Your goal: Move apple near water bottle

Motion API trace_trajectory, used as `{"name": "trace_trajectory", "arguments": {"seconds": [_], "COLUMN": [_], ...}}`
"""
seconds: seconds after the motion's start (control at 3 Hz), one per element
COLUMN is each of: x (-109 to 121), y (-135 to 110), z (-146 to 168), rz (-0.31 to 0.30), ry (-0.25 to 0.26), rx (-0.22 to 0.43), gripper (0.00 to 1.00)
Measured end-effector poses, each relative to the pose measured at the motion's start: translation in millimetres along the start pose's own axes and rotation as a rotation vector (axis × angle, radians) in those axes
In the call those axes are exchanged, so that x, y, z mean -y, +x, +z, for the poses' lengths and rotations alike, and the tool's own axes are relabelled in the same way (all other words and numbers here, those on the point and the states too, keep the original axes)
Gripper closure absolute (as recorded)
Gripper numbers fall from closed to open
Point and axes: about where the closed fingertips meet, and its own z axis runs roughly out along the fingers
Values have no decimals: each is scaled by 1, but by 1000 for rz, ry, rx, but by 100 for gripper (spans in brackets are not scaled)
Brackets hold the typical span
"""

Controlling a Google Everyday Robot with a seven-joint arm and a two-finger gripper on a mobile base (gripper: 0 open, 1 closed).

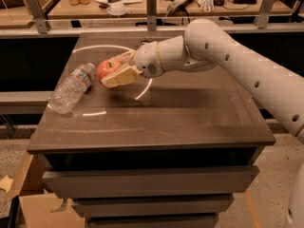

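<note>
The apple (105,68) is being held between the two tan fingers of the pincer (114,71), just to the right of the water bottle's capped end, near it but not touching. The water bottle (71,88) is lying on its side on the dark bench (190,118), its cap pointing toward the apple. The white arm (228,56) is reaching in across the bench from the bottle's far right.

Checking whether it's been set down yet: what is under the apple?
The claw grips the apple. Below it only the dark tabletop and its shadow show. One finger covers the apple's lower side, but the apple is held clear of the tabletop.
</note>
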Motion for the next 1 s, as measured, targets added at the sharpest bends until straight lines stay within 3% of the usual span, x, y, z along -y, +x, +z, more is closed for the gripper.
{"name": "trace_trajectory", "arguments": {"seconds": [0.33,1.0], "x": [1,-4], "y": [9,19], "z": [31,54], "rz": [-2,7], "ry": [-17,-34], "rx": [2,-11], "gripper": [75,29]}}
